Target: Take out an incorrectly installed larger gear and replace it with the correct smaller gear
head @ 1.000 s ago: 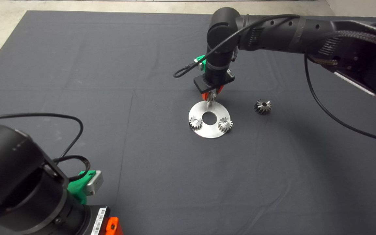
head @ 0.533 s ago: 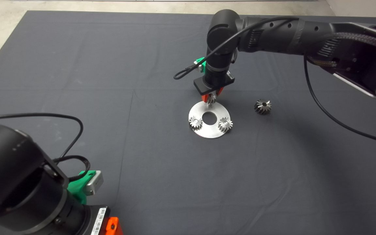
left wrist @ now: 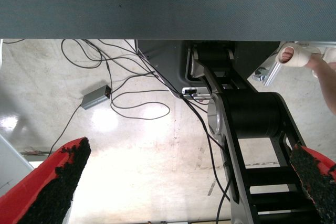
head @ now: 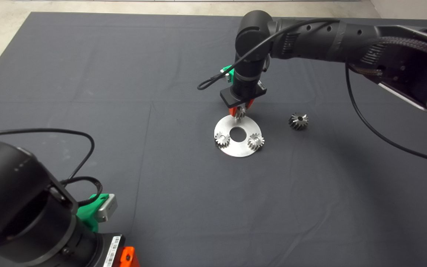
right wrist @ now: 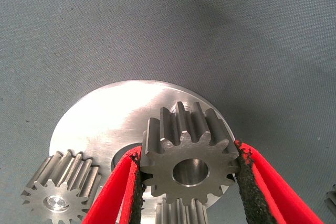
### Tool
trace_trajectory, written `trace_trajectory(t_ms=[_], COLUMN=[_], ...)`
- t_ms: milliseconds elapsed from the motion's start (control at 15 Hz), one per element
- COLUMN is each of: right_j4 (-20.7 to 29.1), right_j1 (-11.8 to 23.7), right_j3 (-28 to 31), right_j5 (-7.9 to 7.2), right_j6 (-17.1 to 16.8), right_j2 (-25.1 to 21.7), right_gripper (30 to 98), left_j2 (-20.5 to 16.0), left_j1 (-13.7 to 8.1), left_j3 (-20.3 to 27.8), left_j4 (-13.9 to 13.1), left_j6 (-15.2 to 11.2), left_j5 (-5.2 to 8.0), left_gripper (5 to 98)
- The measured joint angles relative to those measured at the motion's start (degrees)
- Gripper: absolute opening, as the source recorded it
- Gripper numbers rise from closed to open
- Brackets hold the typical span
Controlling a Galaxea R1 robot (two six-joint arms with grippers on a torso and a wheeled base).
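Smaller gear (right wrist: 188,167) still clamped in right gripper (right wrist: 189,182) above the disc's (head: 232,150) far edge, position unchanged.

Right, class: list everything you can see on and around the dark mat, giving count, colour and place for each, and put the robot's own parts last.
Round steel plate with centre hole: one, silver, mid-mat.
Small fine-toothed steel gears mounted on the plate: two, grey, at its near edge, left and right.
Smaller gear, fine-toothed steel with centre bore: one, grey, held over the plate's far edge.
Larger gear, coarse-toothed steel: one, dark grey, loose on the mat right of the plate.
Dark fabric mat: one, charcoal, covering the table.
Cables and a small grey box: on the pale floor, left wrist view.
Person's foot: partly seen, left wrist view.
Right gripper: red fingers shut on the smaller gear.
Left gripper: open, parked at the mat's lower left.
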Motion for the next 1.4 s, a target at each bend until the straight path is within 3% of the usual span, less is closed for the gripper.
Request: trace_trajectory(t_ms=[1400], right_j4=[0.08], right_j1=[0.02], right_j3=[0.0], right_j5=[-0.02], right_j6=[-0.24], right_j2=[-0.02], right_gripper=[40.3], left_j2=[0.0], left_j1=[-0.01], left_j3=[0.0], left_j4=[0.0], left_j6=[0.0], left_j5=[0.0], left_gripper=[98.1])
